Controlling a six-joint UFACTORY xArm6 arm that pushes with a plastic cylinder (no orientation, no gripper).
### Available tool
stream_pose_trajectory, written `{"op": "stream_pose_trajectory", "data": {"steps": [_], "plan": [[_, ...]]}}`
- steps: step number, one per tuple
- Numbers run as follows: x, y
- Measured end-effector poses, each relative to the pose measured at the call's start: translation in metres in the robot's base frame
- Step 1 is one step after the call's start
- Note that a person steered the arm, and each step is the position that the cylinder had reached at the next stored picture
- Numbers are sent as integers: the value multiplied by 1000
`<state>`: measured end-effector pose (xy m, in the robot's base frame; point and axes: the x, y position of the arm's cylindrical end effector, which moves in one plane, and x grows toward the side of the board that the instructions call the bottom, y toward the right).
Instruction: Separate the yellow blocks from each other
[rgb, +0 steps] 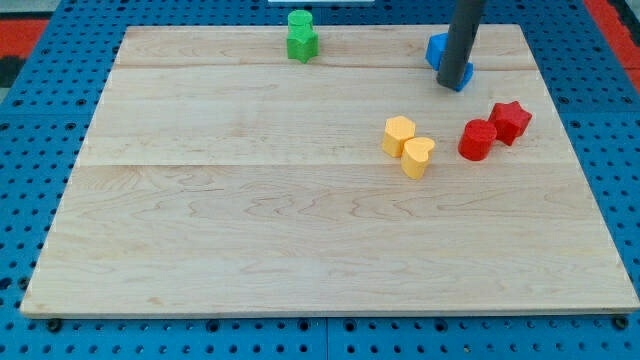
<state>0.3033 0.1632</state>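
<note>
Wooden board (200, 250) | yellow blocks (409, 147) 2 | red blocks (494, 131) 2 | green blocks (301, 36) 2

Yellow hexagonal block (398, 135) touches yellow heart block (418, 156), right of centre.

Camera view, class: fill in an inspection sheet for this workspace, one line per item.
Surface: pale wooden board on a blue pegboard.
Job's things: yellow hexagon block and yellow heart block, touching, right of centre.
Clutter: two green blocks stacked at the view's top; two blue blocks partly hidden behind the rod; red cylinder touching red star.
Claw: none; my tip rests by the blue blocks, above the yellows and apart from them.
Cables: nothing seen.
Surroundings: red edging at the top corners.
</note>
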Motion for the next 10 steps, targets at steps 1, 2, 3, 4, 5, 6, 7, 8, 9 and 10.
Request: {"op": "stream_pose_trajectory", "data": {"steps": [1,2,3,4,5,6,7,8,9,10], "plan": [[-2,0],[5,-5],[15,-51],[15,-56],[14,-56],[10,-56],[3,-56],[0,-60],[-5,-63],[-14,-65]]}}
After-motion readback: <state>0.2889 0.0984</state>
